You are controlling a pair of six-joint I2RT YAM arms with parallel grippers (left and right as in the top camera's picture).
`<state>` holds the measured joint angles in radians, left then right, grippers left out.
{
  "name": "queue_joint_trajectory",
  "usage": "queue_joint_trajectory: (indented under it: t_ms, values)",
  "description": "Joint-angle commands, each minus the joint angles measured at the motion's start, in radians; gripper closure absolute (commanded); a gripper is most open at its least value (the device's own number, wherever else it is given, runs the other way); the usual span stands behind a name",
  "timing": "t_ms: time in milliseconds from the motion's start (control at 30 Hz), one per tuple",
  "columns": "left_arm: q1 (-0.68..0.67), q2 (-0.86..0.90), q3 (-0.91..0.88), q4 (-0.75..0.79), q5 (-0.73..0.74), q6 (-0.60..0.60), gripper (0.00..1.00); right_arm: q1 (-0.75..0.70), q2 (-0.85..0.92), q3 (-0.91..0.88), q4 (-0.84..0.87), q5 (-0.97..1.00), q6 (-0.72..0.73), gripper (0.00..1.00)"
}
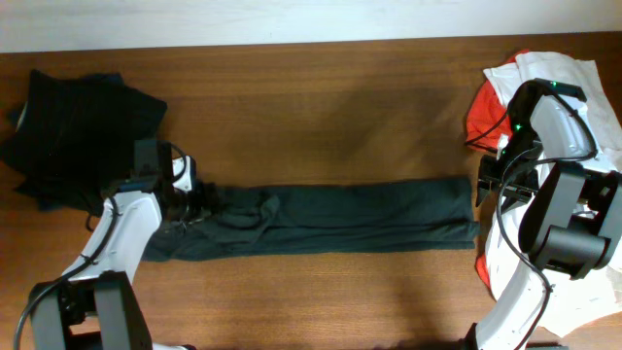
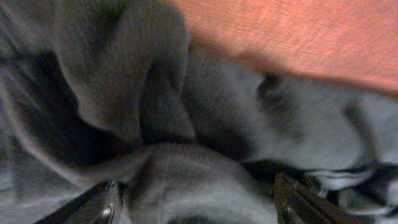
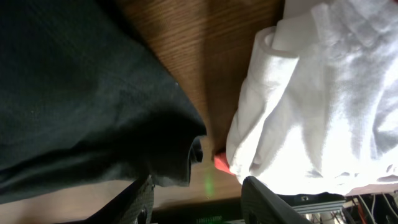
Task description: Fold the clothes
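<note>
1. The left tool (image 2: 198,210) sits low on the left end of the dark grey-green garment (image 1: 340,219). Its 2 fingers (image 2: 102,211) are spread wide, with a rumpled mound of the cloth rising between them.
2. The right tool (image 3: 199,196) hangs at the garment's right end. Its 2 fingers are also spread apart, with the garment's folded corner and some bare wood of the tabletop (image 1: 321,107) between them. The garment's folded corner lies just beside 1 finger, and white cloth lies just beside the other.
3. The garment is laid out as 1 long, narrow strip across the middle of the tabletop, running left to right between the 2 tools. Its right part lies fairly flat, while its left end is creased and bunched.
4. Past the strip's right end, a pile of white and orange clothes (image 1: 559,83) sits at the right edge of the tabletop. In the right wrist view, a band of bare wood separates it from the strip.
5. Farthest back, a heap of black clothes (image 1: 73,131) lies at the far left corner.
</note>
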<state>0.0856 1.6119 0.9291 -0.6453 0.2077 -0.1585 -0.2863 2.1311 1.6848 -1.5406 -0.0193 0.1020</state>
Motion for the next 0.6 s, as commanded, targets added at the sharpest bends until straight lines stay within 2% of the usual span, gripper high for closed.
queue_joint_trajectory:
  t_ms: [0, 67, 200, 367, 500, 567]
  values:
    - [0.037, -0.002, -0.063, 0.016, -0.049, -0.007, 0.23, 0.006, -0.002, -0.002, -0.003, 0.001, 0.006, 0.50]
    - [0.106, -0.002, -0.064, 0.017, -0.048, -0.010, 0.23, 0.006, -0.002, -0.002, -0.002, 0.001, -0.002, 0.49]
    - [0.229, -0.002, -0.056, 0.025, -0.001, -0.010, 0.23, 0.003, -0.002, -0.002, 0.019, -0.127, -0.137, 0.47]
    - [0.243, -0.037, 0.050, -0.026, 0.124, -0.008, 0.19, -0.011, -0.002, -0.030, 0.048, -0.131, -0.179, 0.46]
    - [0.243, -0.089, 0.082, -0.067, 0.171, -0.008, 0.14, -0.010, -0.002, -0.182, 0.153, -0.187, -0.270, 0.46]
    - [0.243, -0.094, 0.082, -0.086, 0.171, -0.005, 0.14, -0.010, -0.002, -0.250, 0.227, -0.184, -0.270, 0.45]
